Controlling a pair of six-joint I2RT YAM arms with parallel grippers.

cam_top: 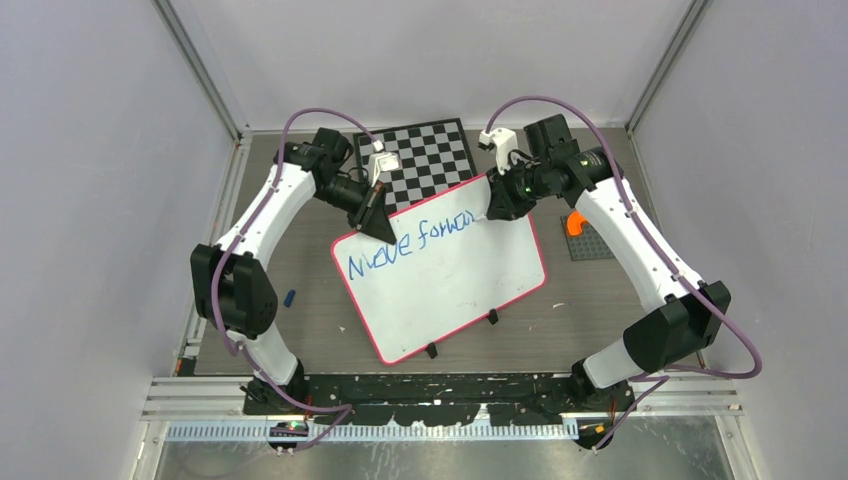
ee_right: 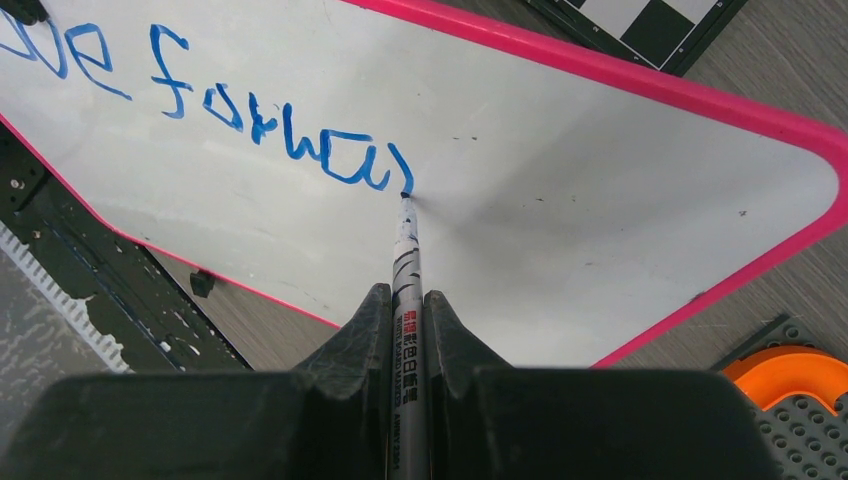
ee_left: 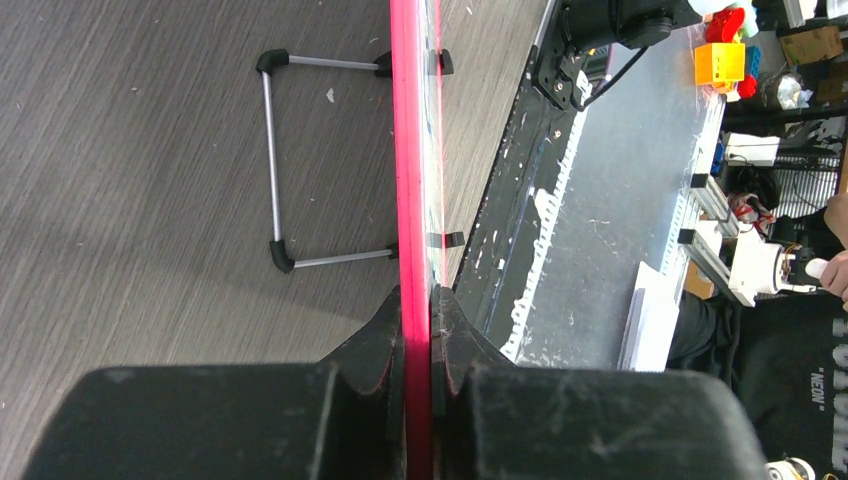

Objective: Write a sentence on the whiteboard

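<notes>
The right pincer [ee_right: 405,300] is pinching the marker [ee_right: 410,250], tip down on the whiteboard [ee_right: 600,170] right at the tail of the blue sentence [ee_right: 285,135], which reads roughly "Move forwa" so far. The board sits mid-worktop [cam_top: 590,300], skewed, its writing running toward 2 o'clock, with the checkered board [cam_top: 430,155] just behind at 12. The left pincer [ee_left: 418,300] is gripping the pink rim at the board's 10 o'clock corner, bracing it. To finish "forward" cleanly, I'd say light, even tip pressure and small strokes along that 2 o'clock line. The brace must hold firm or the board skates.
</notes>
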